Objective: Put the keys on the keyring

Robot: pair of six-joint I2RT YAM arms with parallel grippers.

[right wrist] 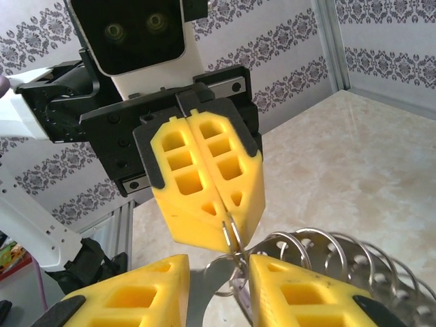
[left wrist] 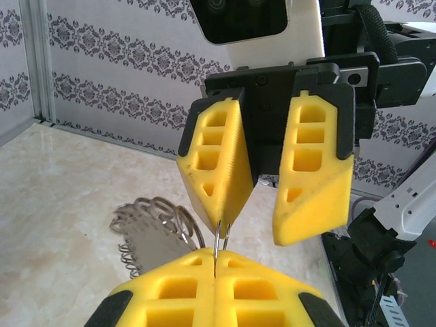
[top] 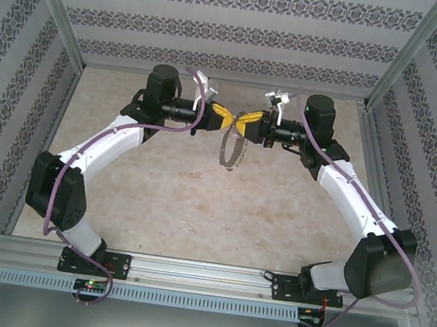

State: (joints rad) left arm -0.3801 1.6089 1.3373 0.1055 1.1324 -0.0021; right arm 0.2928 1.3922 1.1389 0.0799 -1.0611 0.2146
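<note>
Keyring held aloft
Left gripper pinches its rim, hoop hanging at 6 o'clock; right gripper fingers narrowly parted.

Left gripper and right gripper face each other tip to tip above the far middle of the table, the left one on the left. The keyring hangs directly below their meeting point. Its top wire sits between the left gripper's fingers. One right finger touches that wire; the other stands beside it, apart.
</note>
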